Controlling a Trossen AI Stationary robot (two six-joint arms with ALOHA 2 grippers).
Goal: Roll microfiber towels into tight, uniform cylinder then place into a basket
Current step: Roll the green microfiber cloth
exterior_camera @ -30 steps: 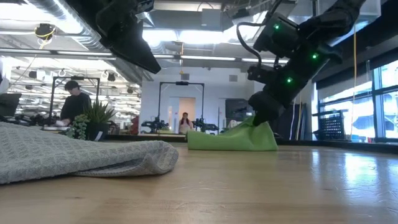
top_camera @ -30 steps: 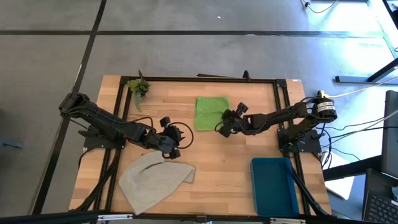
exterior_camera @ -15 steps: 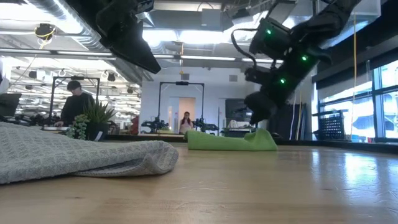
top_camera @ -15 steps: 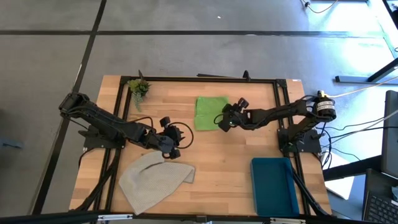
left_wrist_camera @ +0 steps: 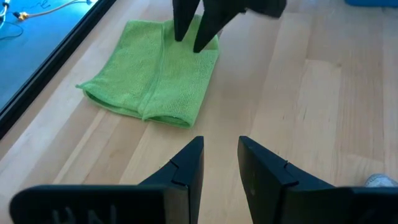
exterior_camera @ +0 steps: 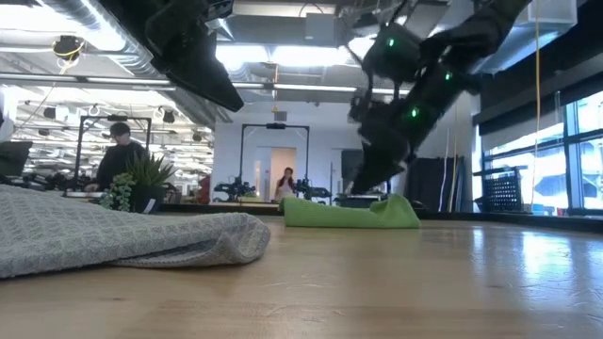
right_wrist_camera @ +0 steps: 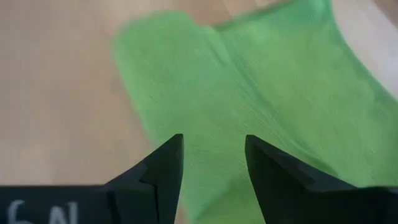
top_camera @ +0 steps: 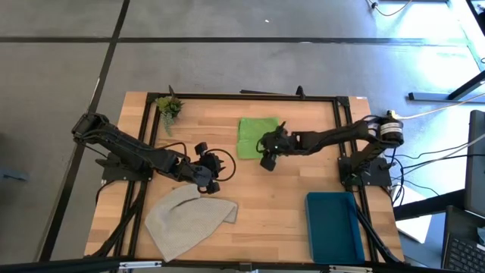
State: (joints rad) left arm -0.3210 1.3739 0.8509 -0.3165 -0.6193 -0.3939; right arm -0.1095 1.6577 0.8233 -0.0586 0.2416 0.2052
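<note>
Teal basket (top_camera: 334, 226) is seen holding nothing at the worktop's (top_camera: 280, 189) front right corner; right claw (top_camera: 264, 155) is spread above green towel (top_camera: 254, 136); left claw (top_camera: 213, 176) is parted.

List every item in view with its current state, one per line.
Green towel: folded flat, unrolled, on the table.
Grey towel: loosely folded, unrolled, on the table.
Basket: upright, nothing in it.
Right claw: open, at the green towel's edge, holding nothing.
Left claw: open, above bare table.
Plant sprig: at the table's corner.
</note>
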